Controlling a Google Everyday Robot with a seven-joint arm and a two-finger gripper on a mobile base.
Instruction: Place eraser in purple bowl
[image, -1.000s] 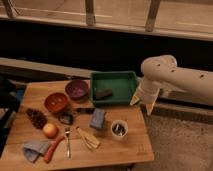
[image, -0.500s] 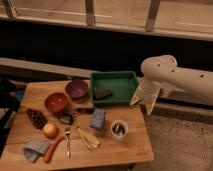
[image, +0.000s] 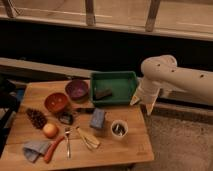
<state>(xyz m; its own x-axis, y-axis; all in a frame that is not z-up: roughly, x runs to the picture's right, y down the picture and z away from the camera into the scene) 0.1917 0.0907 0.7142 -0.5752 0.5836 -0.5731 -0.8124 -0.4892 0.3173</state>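
arm (image: 180, 80): extends from right | pincer (image: 142, 104): hangs pointing down

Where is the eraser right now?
In the camera view, the eraser lies in the green tray's left half, right of the purple bowl; the gripper hangs beyond the tray's right edge.

You've got a light wooden table (image: 131, 149) at lower left and grey speckled floor (image: 182, 142) to its right, the tool (image: 142, 105) hanging just off the table's edge. Behind runs a dark wall band (image: 100, 45), with light tan posts (image: 90, 11) above. The light is dim and warm.
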